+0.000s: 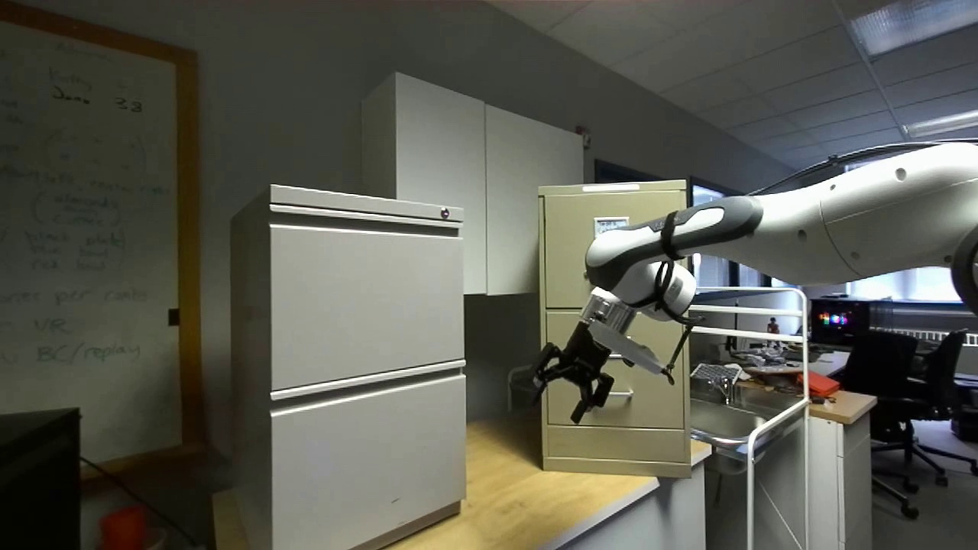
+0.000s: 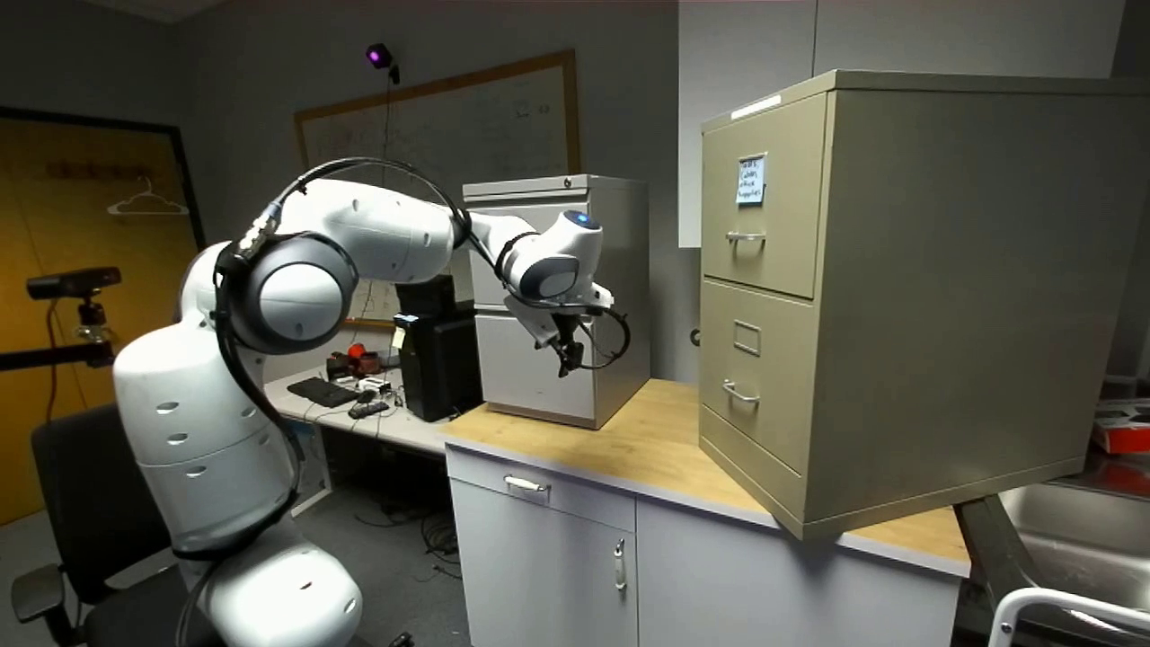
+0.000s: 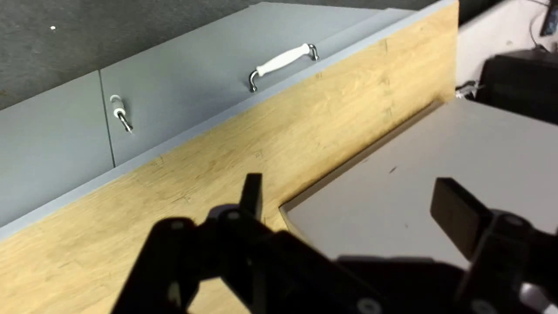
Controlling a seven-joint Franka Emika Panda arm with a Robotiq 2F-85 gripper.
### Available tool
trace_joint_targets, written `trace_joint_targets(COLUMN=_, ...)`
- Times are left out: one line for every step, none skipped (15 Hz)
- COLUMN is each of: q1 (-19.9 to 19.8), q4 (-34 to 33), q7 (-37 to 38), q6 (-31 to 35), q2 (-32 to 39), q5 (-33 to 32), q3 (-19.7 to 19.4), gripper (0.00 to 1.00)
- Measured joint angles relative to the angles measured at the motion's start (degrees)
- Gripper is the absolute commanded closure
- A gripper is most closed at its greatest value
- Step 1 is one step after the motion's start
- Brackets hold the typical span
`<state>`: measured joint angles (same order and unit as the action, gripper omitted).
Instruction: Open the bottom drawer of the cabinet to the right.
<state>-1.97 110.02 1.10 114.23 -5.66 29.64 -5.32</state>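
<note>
In an exterior view my end effector (image 1: 558, 405) covers part of the bottom drawer (image 1: 649, 402), and my arm (image 1: 802, 221), cut off by the right edge, hides more of the beige cabinet (image 1: 565, 267). The label (image 1: 611, 224) is too small to read. In an exterior view my arm blocks some of the grey cabinet (image 2: 539, 391), and my end effector is too small to make out clearly. In the wrist view it is blurred, cut off by the lower edge, and hides part of the bench (image 3: 218, 165)
</note>
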Motion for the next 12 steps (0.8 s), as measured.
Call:
trace_joint_targets(q1=-0.81, q4=0.09, q7=-0.14, q6=0.21, q2=0.26, q5=2.79, q3=-0.91, gripper=0.0)
trace_joint_targets(q1=-1.62, q4=0.28, q7=-0.3, q6=0.44, q2=0.5, q5=5.63, q3=-1.75, gripper=0.0)
trace_joint_targets(q1=-2.44, q4=0.6, q7=-0.42, q6=0.83, q2=0.71, q5=8.48, q3=-2.55, gripper=0.0)
trace_joint_targets(q1=-3.2, q4=1.13, q7=-0.52, q6=1.52, q2=0.84, q5=11.2, q3=-3.23, gripper=0.0)
trace_joint_targets(q1=-3.72, q4=1.43, q7=-0.88, q6=1.58, q2=0.95, q5=11.58, q3=-3.48, gripper=0.0)
trace_joint_targets(q1=-3.94, q4=1.46, q7=-0.91, q6=1.55, q2=1.05, q5=11.52, q3=-3.49, gripper=0.0)
trace_joint_targets(q1=-3.83, q4=1.45, q7=-0.91, q6=1.55, q2=1.06, q5=11.51, q3=-3.36, gripper=0.0)
trace_joint_targets(q1=-3.67, q4=1.45, q7=-0.91, q6=1.56, q2=1.06, q5=11.5, q3=-3.12, gripper=0.0)
trace_joint_targets(q1=-3.56, q4=1.45, q7=-0.91, q6=1.56, q2=1.06, q5=11.5, q3=-2.98, gripper=0.0)
trace_joint_targets(q1=-3.55, q4=1.44, q7=-0.63, q6=1.56, q2=1.13, q5=10.99, q3=-2.8, gripper=0.0)
trace_joint_targets(q1=-3.52, q4=1.36, q7=-0.12, q6=1.56, q2=1.36, q5=10.5, q3=-2.57, gripper=0.0)
trace_joint_targets(q1=-3.42, q4=1.01, q7=0.83, q6=1.71, q2=1.84, q5=10.43, q3=-2.19, gripper=0.0)
